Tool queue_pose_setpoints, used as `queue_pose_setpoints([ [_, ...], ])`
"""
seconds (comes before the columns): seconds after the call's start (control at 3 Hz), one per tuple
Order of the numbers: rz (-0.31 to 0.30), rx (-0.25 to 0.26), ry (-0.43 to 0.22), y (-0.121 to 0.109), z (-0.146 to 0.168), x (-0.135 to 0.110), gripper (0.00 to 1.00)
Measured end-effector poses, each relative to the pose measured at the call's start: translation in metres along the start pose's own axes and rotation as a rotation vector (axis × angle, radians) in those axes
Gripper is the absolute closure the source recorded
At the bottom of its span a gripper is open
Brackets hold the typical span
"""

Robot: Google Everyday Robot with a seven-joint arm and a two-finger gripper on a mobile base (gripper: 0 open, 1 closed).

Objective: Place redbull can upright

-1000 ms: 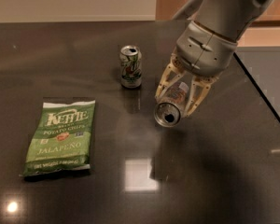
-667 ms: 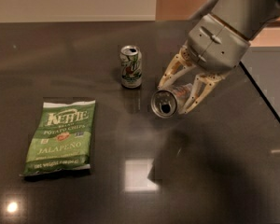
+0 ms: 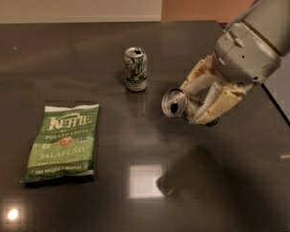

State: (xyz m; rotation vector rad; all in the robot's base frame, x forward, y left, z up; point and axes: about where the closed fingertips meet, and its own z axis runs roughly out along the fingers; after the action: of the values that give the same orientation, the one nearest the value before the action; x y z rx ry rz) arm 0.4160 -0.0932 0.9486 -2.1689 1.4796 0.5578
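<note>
The redbull can (image 3: 176, 104) is held on its side above the dark table (image 3: 135, 197), its silver top with the pull-tab opening facing left toward the camera. My gripper (image 3: 199, 99) is shut on the can, its cream fingers (image 3: 217, 103) clamped across the can's body, which they mostly hide. The gripper comes in from the upper right, right of the table's middle. The can is lifted off the table, and its shadow lies below it.
A shorter white-and-green soda can (image 3: 136, 69) stands upright to the left of the gripper. A green Kettle jalapeño chips bag (image 3: 64, 141) lies flat at the left. The table's right edge (image 3: 280, 110) runs diagonally beside the arm.
The gripper has turned with the redbull can in it. The can's top has turned to face more to the left.
</note>
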Motion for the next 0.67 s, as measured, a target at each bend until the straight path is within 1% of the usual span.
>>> queue_pose_setpoints([
  [0.33, 0.245, -0.018, -0.081, 0.008, 0.0017, 0.0072, 1.0],
  [0.67, 0.41, -0.017, -0.231, 0.0045, 0.0018, 0.0059, 1.0],
])
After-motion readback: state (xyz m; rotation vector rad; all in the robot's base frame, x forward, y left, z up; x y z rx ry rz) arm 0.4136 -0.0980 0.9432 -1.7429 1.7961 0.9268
